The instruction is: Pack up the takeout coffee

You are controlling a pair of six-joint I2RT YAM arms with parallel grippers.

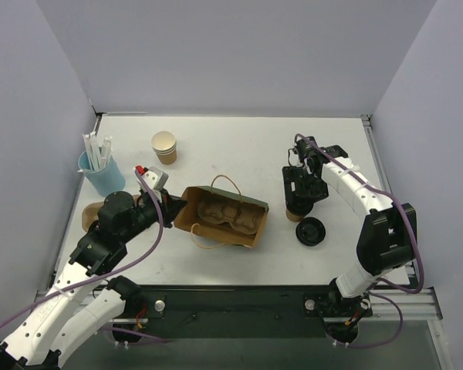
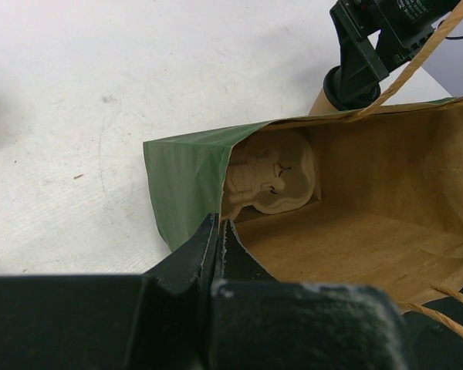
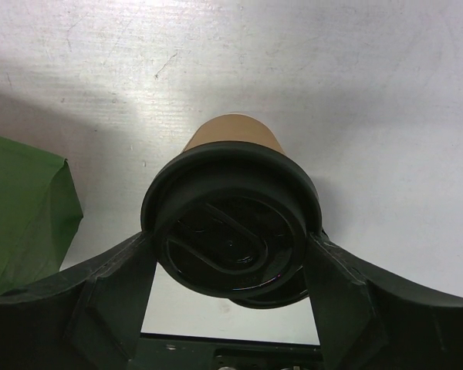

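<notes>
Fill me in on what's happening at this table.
The left gripper pinches the rim of the green bag, which stands upright, mouth open, a cardboard cup carrier inside. The right gripper is closing on the lid of the coffee cup, standing on the table to the bag's right. The cup is not yet packed.

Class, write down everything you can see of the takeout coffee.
The takeout coffee is a small brown kraft paper cup under a round, glossy black plastic lid. It stands upright on the white table, apart from the green bag. The right tool is closing on the lid from both sides.
</notes>
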